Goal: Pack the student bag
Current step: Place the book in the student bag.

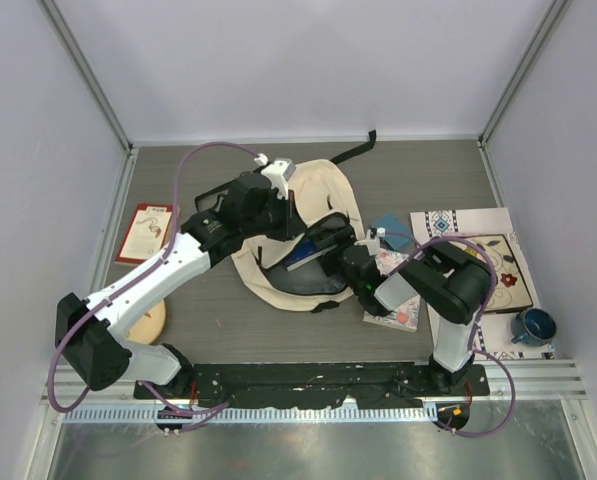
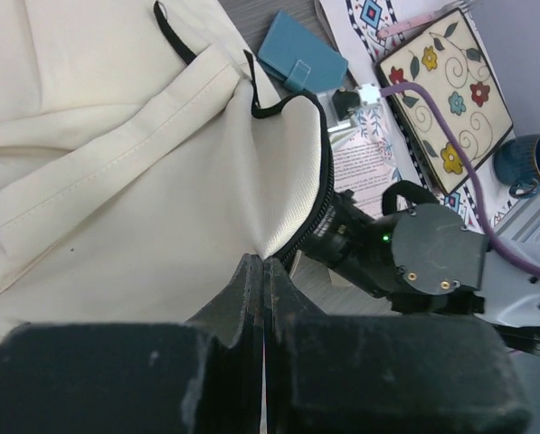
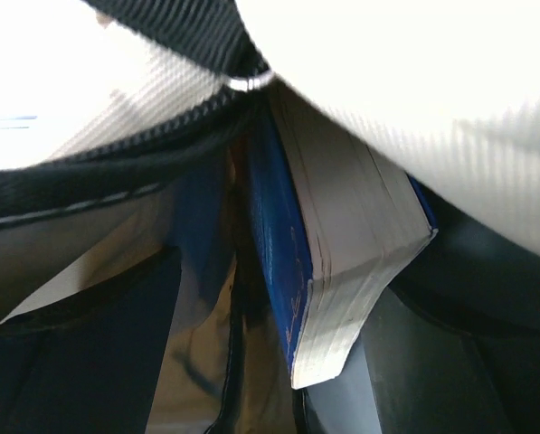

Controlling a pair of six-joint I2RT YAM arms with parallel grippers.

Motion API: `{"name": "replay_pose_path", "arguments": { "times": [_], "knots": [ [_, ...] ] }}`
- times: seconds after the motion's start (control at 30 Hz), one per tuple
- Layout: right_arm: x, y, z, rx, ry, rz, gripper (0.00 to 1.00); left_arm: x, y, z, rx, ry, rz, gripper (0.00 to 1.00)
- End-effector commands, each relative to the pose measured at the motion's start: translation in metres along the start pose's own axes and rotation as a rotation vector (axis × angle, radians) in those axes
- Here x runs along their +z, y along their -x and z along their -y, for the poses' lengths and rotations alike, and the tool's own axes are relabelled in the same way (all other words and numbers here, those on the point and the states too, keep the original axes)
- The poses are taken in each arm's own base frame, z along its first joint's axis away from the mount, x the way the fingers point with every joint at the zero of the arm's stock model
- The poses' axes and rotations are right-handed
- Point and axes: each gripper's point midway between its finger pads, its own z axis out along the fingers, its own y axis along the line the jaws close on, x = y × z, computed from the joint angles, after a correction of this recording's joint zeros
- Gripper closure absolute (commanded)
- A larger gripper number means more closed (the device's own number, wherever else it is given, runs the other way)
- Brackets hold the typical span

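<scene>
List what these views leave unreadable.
- Right gripper: top view, buried in the bag's mouth; its wrist view shows the open fingers only as dark shapes.
- Book: right wrist view, title blurred, far end under the bag's rim.
- Red card: top view, print too small.

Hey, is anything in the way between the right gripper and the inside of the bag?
Nothing visible. The left gripper pinches the rim of the bag, holding its mouth open. The right gripper is in that mouth, and a blue book stands inside right in front of it.
</scene>
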Motion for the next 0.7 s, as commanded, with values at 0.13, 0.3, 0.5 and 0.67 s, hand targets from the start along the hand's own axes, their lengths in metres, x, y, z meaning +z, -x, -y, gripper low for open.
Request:
{"name": "replay_pose_path", "arguments": {
  "times": [0.13, 0.3, 0.5, 0.67],
  "knots": [
    [-0.026, -0.001, -0.018, 0.048, -0.092, -0.054, 0.16, -0.004, 0.014, -0.003, -0.026, 0.004, 0.075, 1.0],
    [-0.036, -0.007, -0.02, 0.02, -0.152, -0.098, 0.15, -0.003, 0.013, -0.005, -0.026, 0.01, 0.075, 1.0],
    [-0.051, -0.008, -0.021, 0.038, -0.154, -0.127, 0.53, -0.001, 0.012, -0.004, -0.027, 0.005, 0.072, 1.0],
    [-0.055, -0.005, -0.02, 0.051, -0.138, -0.118, 0.99, 0.0, 0.012, -0.002, -0.031, -0.006, 0.07, 1.0]
  ]
}}
